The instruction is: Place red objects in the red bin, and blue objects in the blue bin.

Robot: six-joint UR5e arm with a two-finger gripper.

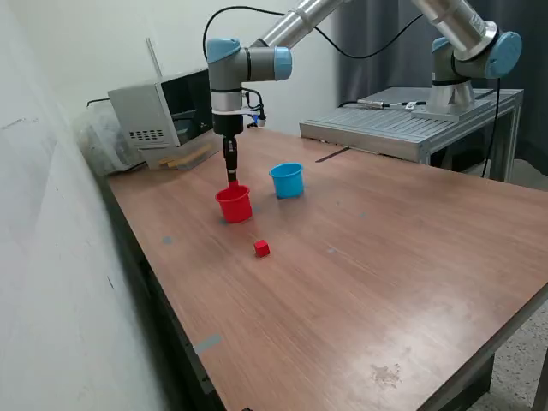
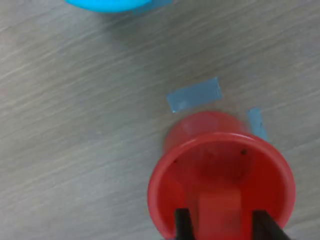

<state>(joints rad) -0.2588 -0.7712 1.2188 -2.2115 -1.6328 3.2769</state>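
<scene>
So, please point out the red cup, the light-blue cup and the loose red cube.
red cup (image 1: 235, 206), exterior view, front wall.
light-blue cup (image 1: 288, 182), exterior view, front wall.
loose red cube (image 1: 262, 248), exterior view, top face.

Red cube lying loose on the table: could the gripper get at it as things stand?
Probably yes. The loose red cube sits alone on bare table, apart from the red cup, but the gripper already holds a held red cube over that cup.
</scene>
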